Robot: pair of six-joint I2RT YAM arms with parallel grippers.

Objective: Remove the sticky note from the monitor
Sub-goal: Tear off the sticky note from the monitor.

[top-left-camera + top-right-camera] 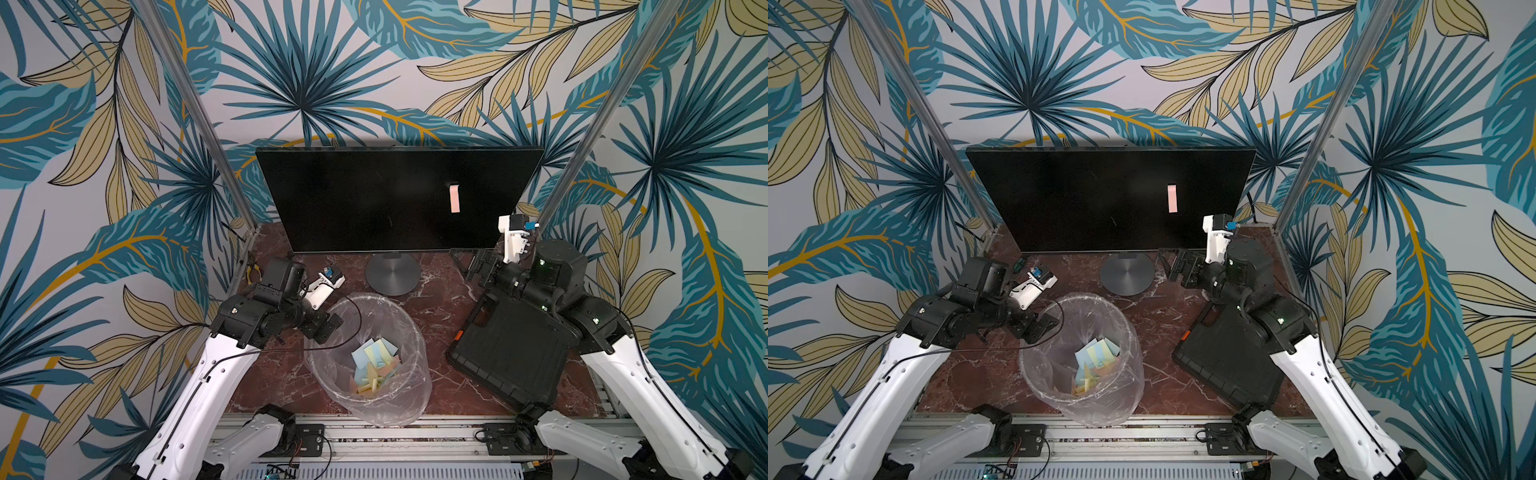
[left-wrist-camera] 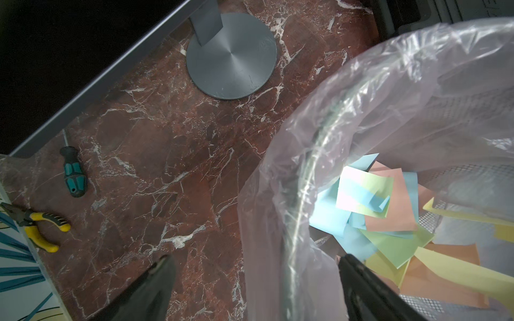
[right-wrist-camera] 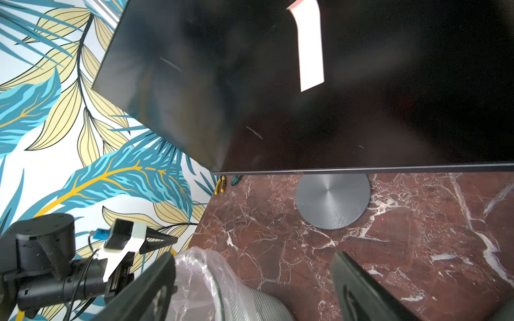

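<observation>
Monitor (image 1: 374, 199) stood dark at the back of the marble table (image 1: 440, 299). Lined wastebasket (image 1: 417, 374) sat before it, holding paper notes (image 1: 376, 361). Left gripper (image 2: 254, 258) hung over its rim, jaws spread. Right gripper (image 3: 253, 255) faced the screen, likewise spread. Pink sticky note (image 1: 455, 198) clung to the screen's right half.
</observation>
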